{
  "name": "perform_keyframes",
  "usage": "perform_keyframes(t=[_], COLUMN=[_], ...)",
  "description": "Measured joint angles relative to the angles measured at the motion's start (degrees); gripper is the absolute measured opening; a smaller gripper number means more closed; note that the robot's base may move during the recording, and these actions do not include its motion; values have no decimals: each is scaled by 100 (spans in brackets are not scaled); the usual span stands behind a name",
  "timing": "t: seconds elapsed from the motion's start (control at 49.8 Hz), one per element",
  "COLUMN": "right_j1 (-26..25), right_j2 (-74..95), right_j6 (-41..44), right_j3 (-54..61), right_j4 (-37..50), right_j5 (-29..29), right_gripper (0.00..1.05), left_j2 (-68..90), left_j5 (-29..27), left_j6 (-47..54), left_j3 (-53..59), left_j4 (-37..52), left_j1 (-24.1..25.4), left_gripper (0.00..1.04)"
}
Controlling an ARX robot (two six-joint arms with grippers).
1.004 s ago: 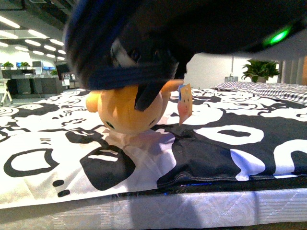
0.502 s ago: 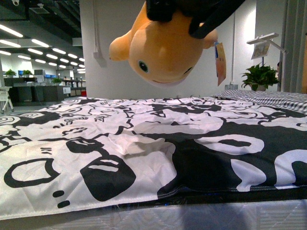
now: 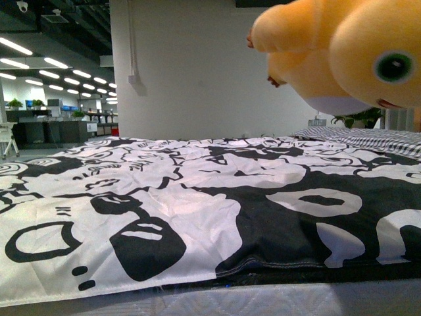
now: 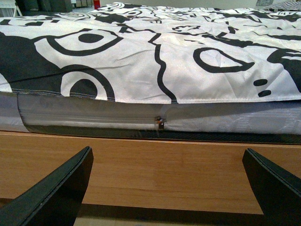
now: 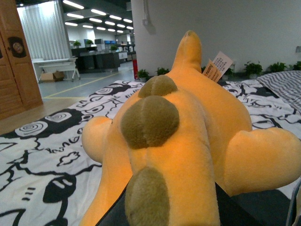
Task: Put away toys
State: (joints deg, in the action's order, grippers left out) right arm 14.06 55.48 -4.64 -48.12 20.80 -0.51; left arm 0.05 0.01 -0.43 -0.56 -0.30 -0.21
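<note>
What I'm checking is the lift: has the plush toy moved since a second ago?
Yes. The plush toy rose off the patterned bedspread and shifted right in view.

White wall [image 3: 197, 66] behind; ceiling strip lights [image 3: 16, 45] recede over open office at left. Black-and-white patterned duvet [image 3: 197, 197] covers mattress [image 4: 94, 117] on wooden bed frame [image 4: 164, 165]. Wooden cabinet [image 5: 14, 70] near grey floor [image 5: 80, 84].

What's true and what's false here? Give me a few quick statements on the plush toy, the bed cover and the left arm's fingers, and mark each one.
1. The plush toy hangs in the air above the bed cover. True.
2. The bed cover is plain blue. False: it has a black-and-white pattern.
3. The left fingers are apart with nothing between them. True.
4. The spots on the toy's back are bright red. False: they are brownish-olive.
</note>
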Motion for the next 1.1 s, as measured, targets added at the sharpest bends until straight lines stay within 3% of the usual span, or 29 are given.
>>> perform_keyframes(t=[0.241,0.482,0.823,1.104], right_j1=[-678,-898,-435,229], right_j2=[-1414,-2594,-4113,-4745], right_j6=[-396,-754,-654,-334], right_j3=[1484,2503,3501,4430], right_j4=[-63,-358,-903,-516], right_j5=[404,361,-472,-1384], right_gripper=[19,19,19,19], left_j2=[0,0,0,0], left_j5=[0,0,0,0], left_j6=[0,0,0,0], left_j3=[0,0,0,0], left_j4=[0,-2,0,-2], left_j1=[0,0,0,0], left_gripper=[99,99,99,99])
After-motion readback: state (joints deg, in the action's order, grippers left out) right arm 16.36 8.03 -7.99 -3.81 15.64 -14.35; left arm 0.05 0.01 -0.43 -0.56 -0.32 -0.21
